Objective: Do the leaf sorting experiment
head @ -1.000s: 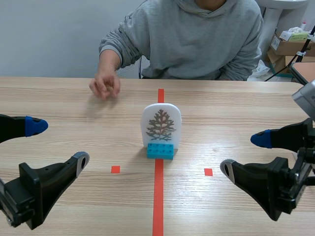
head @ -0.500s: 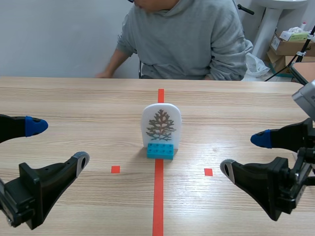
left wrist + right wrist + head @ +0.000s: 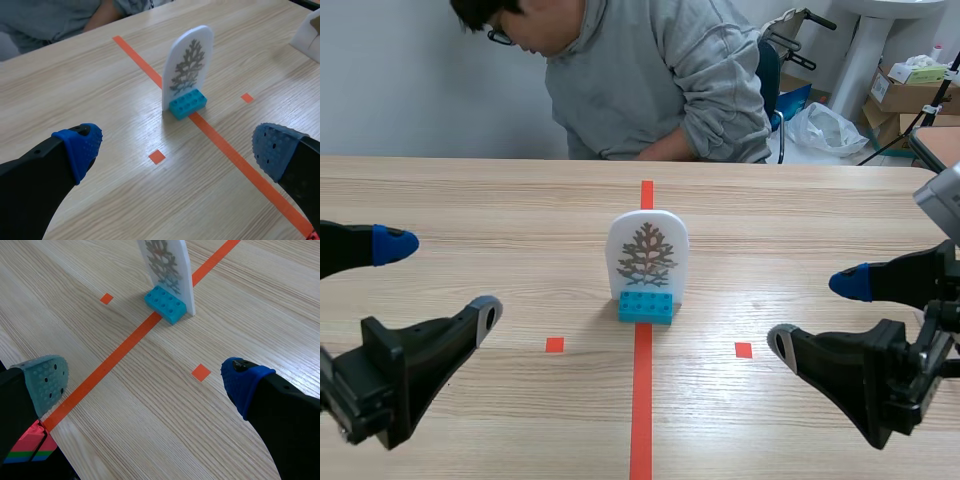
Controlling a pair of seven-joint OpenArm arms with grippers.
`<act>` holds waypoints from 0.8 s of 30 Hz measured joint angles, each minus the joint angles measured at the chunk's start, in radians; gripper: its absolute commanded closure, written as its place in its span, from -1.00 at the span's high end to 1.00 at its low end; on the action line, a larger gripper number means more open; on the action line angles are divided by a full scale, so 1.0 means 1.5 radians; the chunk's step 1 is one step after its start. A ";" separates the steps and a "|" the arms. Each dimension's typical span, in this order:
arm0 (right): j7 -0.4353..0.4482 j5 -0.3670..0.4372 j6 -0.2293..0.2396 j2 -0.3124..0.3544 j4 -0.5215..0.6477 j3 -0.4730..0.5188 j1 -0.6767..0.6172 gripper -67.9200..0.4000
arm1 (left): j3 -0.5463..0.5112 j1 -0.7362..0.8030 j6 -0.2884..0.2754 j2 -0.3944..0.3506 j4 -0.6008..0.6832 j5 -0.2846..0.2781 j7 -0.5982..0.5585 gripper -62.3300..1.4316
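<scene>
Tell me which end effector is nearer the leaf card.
Right, narrowly. The right end effector is open, right of the leaf card; the left end effector is open on its left, slightly farther.

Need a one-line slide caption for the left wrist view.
Open left tool faces an upright white leaf card in a blue brick base on the orange tape line.

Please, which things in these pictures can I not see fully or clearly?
Scene view: the hands of the person, hidden behind the table.
Every view: the leaf card's back face, turned away.
Right wrist view: the leaf card's top, cut by the frame edge; a red, green and blue striped thing at the bottom left, cut off.
</scene>
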 measured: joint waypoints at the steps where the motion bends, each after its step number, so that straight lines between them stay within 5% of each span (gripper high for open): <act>1: 0.000 0.000 0.000 0.000 0.000 0.000 0.000 0.87 | 0.001 -0.013 -0.004 -0.006 -0.011 -0.001 0.000 1.00; 11: 0.000 0.000 0.000 0.000 0.000 0.000 0.000 0.87 | 0.127 -0.181 -0.015 -0.089 -0.157 -0.001 0.007 1.00; 24: 0.000 -0.003 0.000 0.000 0.000 0.000 0.000 0.87 | 0.412 -0.524 -0.015 -0.037 -0.441 0.035 0.034 1.00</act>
